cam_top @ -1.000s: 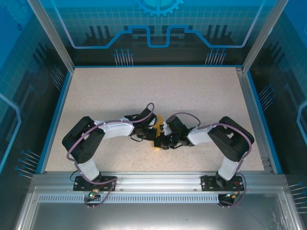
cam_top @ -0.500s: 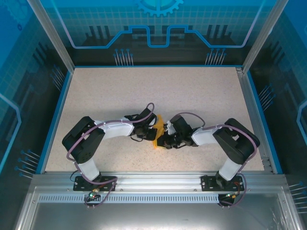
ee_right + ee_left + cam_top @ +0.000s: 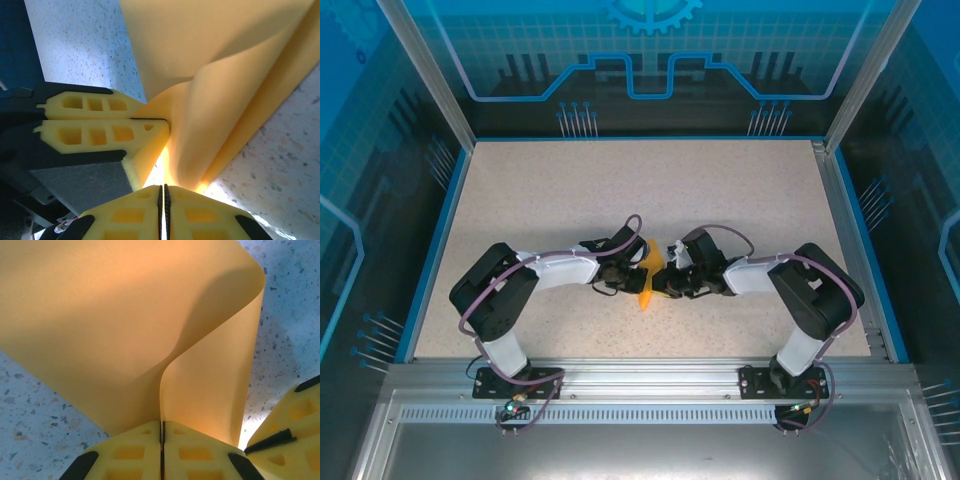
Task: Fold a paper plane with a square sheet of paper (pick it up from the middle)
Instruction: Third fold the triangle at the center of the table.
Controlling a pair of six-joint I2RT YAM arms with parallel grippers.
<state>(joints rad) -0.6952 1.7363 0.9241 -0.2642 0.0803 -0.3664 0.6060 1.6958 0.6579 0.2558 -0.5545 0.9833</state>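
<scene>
The square sheet of paper (image 3: 646, 294) is bright orange and stands bent between the two grippers in the middle of the table. My left gripper (image 3: 162, 426) is shut on a raised fold of the paper (image 3: 125, 315), which curls up and away from its jaws. In the right wrist view the left fingers (image 3: 100, 131) pinch the sheet (image 3: 200, 40) from the left. My right gripper (image 3: 161, 190) is shut, its tips just below the paper's lower fold, with no paper seen between its jaws. From above, the left gripper (image 3: 636, 274) and right gripper (image 3: 662, 287) almost touch. No paper plane shape shows.
The speckled table (image 3: 650, 190) stretches open behind the arms to a blue-rimmed back edge. Metal posts (image 3: 432, 80) and blue walls close in the sides. In the left wrist view the right fingers (image 3: 295, 415) sit close at the lower right.
The right arm has swung its gripper further from the near edge and slightly to the right. The orange paper looks narrower from above. The left arm stays put.
</scene>
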